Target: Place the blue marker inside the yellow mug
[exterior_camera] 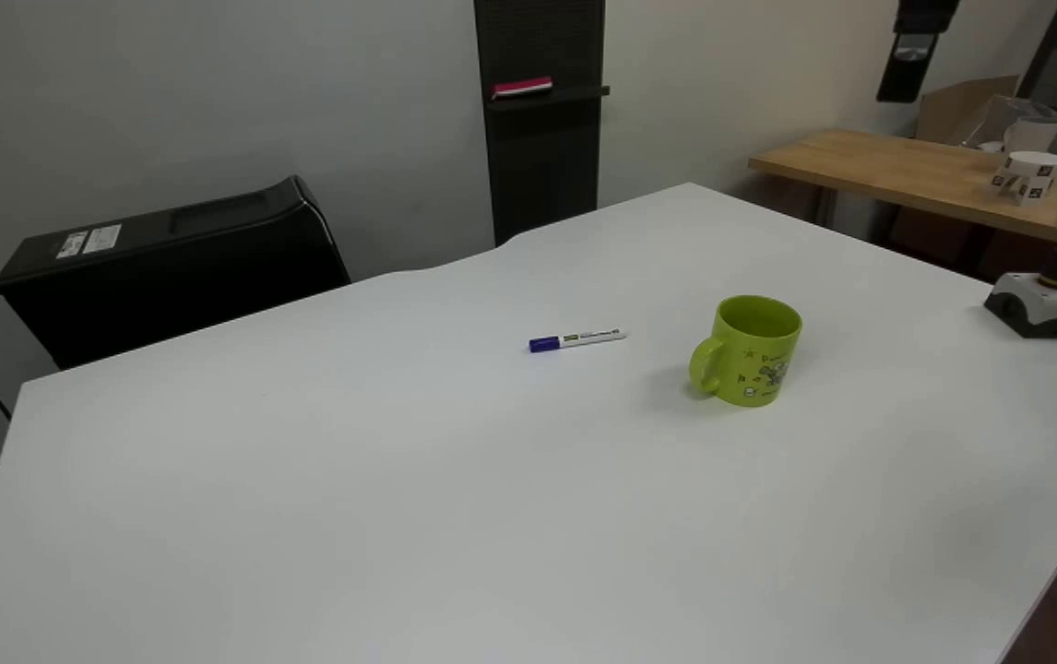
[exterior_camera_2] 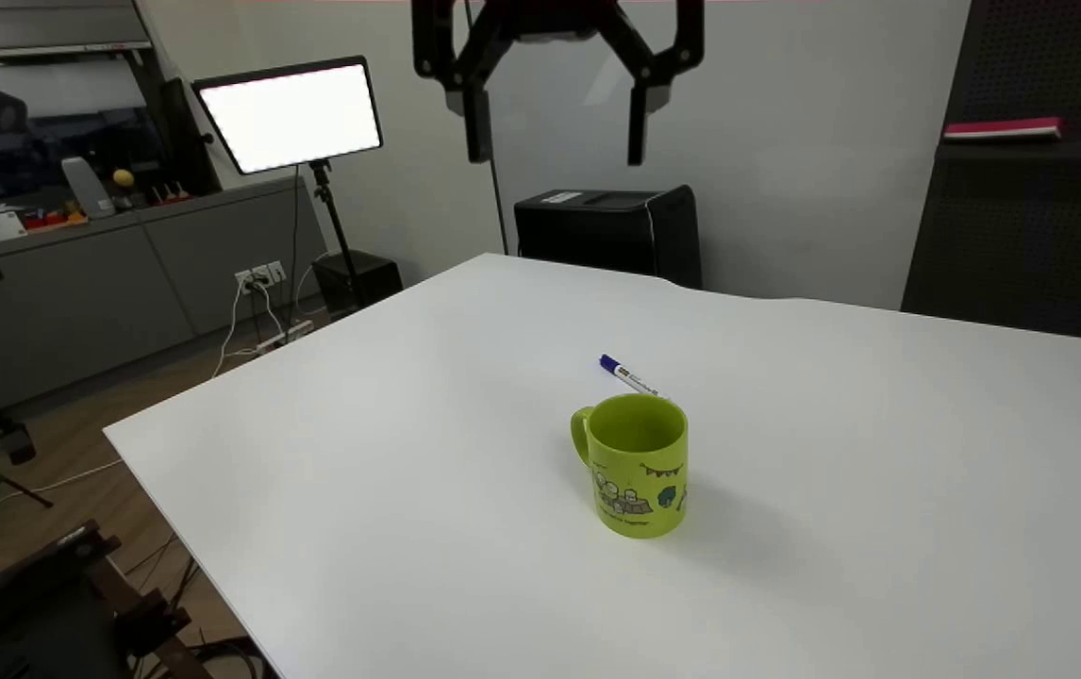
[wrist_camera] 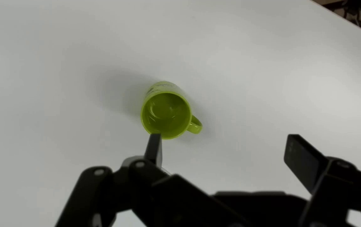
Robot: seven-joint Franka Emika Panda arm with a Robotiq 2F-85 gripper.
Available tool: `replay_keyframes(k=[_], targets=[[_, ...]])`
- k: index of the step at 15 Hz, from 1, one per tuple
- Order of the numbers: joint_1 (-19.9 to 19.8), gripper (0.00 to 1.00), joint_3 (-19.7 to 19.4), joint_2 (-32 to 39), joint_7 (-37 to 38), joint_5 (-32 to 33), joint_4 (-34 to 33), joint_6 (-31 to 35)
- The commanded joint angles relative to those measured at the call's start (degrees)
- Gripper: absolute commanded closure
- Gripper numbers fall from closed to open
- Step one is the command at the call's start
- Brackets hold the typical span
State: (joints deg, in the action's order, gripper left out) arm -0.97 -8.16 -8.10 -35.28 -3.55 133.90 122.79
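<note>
An empty claw (exterior_camera_2: 557,146) hung, jaws spread wide, above a white desk (exterior_camera: 353,480), where a blue-capped marker (exterior_camera: 577,340) lay flat between an upright yellow-green mug (exterior_camera: 750,361) and the desk's wall-side edge (exterior_camera: 602,215).

Glossy yellow mug (exterior_camera: 755,355), plastic-looking blue marker (exterior_camera: 578,340), smooth white table (exterior_camera: 399,461), wooden bench (exterior_camera: 897,171), matt pincer (exterior_camera_2: 557,158)

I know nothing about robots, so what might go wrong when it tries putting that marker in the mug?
The marker is thin and lies flat on the white table, so the tool, open and holding nothing, might miss it or push it along. The yellow-green mug stands nearby, so the widely spread tool could knock it. Lastly, the marker will probably need tilting upright, or it may snag instead of dropping in.
</note>
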Motion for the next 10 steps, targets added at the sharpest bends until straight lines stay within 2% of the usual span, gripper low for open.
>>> replay_keyframes(k=[1, 5, 10], targets=[[-0.48, 0.00, -0.16, 5.41, -12.09, -0.32, -7.34, -5.58], [-1.62, 0.00, 1.03, 8.80, -20.27, 6.86, -12.55, -9.57], [-1.88, 0.00, 2.14, 10.48, -23.75, 21.62, -16.19, -7.12]])
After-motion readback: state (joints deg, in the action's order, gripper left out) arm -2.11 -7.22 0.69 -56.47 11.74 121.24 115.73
